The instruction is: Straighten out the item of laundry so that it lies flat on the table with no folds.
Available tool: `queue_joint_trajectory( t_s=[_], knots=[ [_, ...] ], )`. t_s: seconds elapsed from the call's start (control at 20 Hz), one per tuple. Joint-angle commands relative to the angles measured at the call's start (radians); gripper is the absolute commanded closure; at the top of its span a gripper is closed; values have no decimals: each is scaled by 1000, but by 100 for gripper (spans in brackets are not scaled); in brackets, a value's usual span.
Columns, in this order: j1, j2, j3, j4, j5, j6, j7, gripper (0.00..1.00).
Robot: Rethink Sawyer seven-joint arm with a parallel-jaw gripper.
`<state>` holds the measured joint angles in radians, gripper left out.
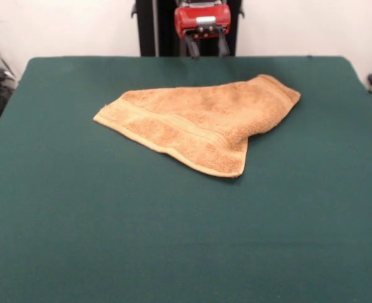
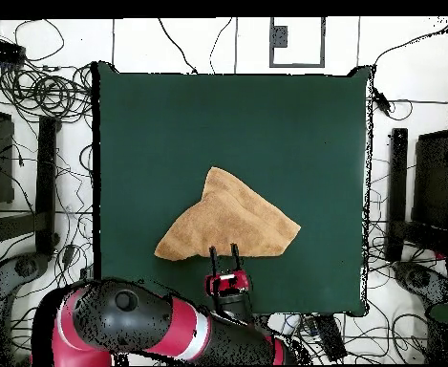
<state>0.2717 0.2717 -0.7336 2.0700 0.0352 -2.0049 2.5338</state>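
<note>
Lying on the green table point(image 1: 59, 208), roughly at its middle and a little toward the far side in the front view, the orange-tan towel point(image 1: 198, 123) is plainly not yet flat. Its nearest part is a doubled flap with a woven band stripe, ending in a corner that points toward the camera. Farther back, the cloth narrows toward a rounded end on the picture's right, so the outline reads as a rough triangle rather than a rectangle; the overhead view shows the same three-sided shape. By that judgement the straightening is barely begun: at least one large fold has to be opened out. Beyond the towel, at the table's far edge, the red gripper point(image 1: 206, 49) hangs above the cloth's rim, touching nothing, its two dark fingers point(image 1: 192, 47) spread apart and empty.
</note>
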Motion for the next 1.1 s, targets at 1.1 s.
queue_joint_trajectory(
  t_s=[1.1],
  knots=[
    [-155,-152,284,-484,-786,1242,100,0]
  ],
)
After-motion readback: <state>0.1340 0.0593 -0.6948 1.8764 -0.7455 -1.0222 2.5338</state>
